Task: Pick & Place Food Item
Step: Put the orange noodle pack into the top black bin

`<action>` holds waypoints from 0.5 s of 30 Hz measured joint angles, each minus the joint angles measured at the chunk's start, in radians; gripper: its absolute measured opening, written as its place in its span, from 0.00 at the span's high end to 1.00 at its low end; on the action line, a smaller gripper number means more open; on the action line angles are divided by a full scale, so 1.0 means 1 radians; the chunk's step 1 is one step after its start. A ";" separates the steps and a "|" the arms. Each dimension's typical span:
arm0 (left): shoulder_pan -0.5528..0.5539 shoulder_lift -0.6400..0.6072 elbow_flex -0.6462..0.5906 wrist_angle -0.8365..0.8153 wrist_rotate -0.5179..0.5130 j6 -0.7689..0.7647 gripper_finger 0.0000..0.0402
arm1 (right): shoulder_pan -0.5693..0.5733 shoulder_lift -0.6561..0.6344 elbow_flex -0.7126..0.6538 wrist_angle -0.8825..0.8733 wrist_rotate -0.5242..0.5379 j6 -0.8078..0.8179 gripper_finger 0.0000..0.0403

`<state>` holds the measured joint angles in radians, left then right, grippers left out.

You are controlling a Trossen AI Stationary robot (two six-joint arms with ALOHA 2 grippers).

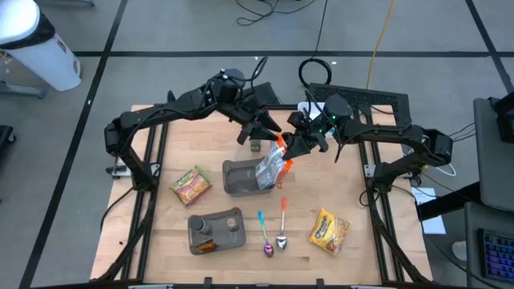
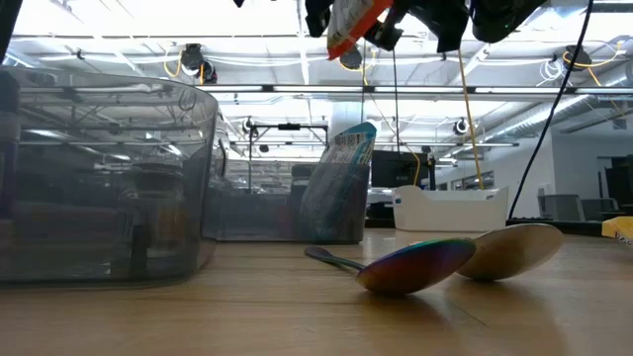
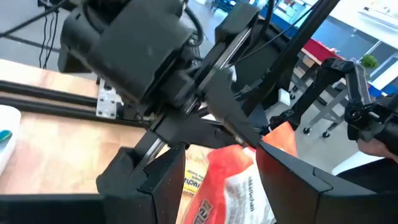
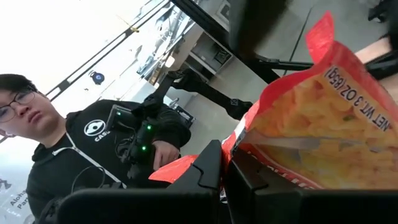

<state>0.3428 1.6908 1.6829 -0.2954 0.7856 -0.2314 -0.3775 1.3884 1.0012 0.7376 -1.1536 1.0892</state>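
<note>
The right gripper pinches a snack bag aloft, the spread left gripper beside it, so a handover to the left gripper comes next.

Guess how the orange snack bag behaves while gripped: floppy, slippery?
Probably floppy: the right gripper pinches the bag at its top edge, and the body hangs slanted over the bin. Likely light, since a thin edge pinch carries it. The glossy film may slip, and the hanging body may swing as the arm moves.
</note>
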 joint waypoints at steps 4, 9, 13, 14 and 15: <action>0.000 0.006 0.000 -0.002 0.001 -0.006 0.48 | 0.000 0.001 0.000 0.022 0.001 0.001 1.00; 0.000 0.006 0.000 -0.003 0.001 -0.008 0.48 | 0.000 0.000 0.000 0.045 0.002 0.002 1.00; 0.004 0.006 0.000 -0.024 0.002 -0.018 0.52 | 0.000 0.000 0.000 0.045 0.002 0.002 1.00; 0.004 0.006 0.000 -0.030 0.002 -0.018 0.54 | 0.000 0.000 0.000 0.045 0.002 0.002 1.00; 0.005 0.006 0.000 -0.032 0.002 -0.018 0.57 | 0.000 0.000 0.000 0.045 0.002 0.002 1.00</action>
<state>0.3473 1.6966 1.6829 -0.3278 0.7876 -0.2491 -0.3775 1.3884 1.0016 0.7826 -1.1515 1.0912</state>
